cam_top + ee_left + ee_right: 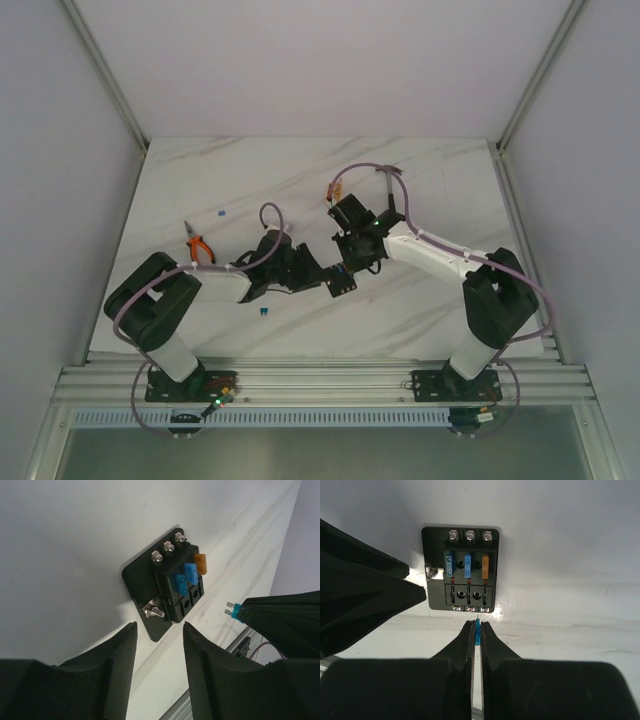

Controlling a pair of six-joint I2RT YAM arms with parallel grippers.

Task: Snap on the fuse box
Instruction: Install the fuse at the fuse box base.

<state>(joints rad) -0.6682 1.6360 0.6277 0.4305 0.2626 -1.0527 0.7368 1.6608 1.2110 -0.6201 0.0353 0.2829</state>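
Currently at risk: the fuse (478,636), pinched by its tip in the clenched right claw (477,626), may reach an empty slot (452,596) tilted and jam or slip out. The fuse box (461,575) lies flat on the surface (560,555), just ahead of that claw's tips. Left claw (159,645): released, empty, box just beyond it.

Overhead looks down; wrist views (close) share the fuse box (462,597).

fuse box (462,570) rests on the table (300,180) (pliers (198,246) lie well left).
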